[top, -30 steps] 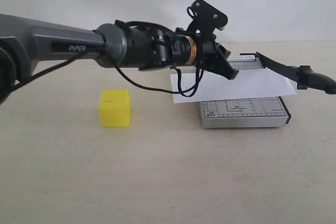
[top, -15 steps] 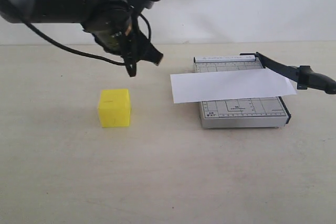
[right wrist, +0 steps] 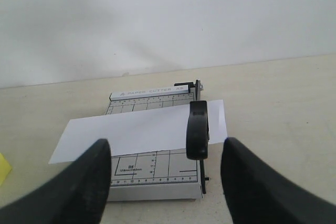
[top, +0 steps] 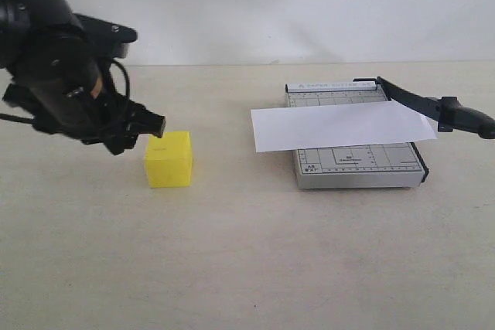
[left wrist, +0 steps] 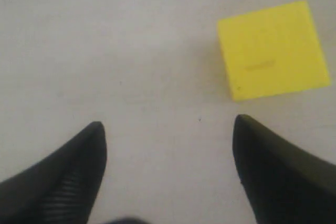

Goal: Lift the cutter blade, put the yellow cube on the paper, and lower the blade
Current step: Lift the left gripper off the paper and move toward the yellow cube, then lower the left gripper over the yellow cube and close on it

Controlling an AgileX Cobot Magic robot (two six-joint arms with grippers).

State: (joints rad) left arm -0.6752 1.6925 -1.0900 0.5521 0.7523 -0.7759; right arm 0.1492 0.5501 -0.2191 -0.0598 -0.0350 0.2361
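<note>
Two end effectors showed up here, both with their fingers spread wide and nothing between them. The left end effector [top: 153, 124], a chunky black thing with ribbed tapered fingers [left wrist: 79, 177], sat just beside the yellow cube [top: 168, 158], which rested on the matte beige counter [top: 247, 260] well apart from the cutter and not on the paper yet. The cube looked like smooth plastic with crisp edges. The right end effector [right wrist: 166, 142] pointed at the small grey ruled board [top: 360, 168]. The paper [top: 340, 126], a flat white strip, lay across the board and stuck out past its left side. The cutter blade [top: 433, 106], thin, black and with a fat rounded handle, was angled up over the paper.
</note>
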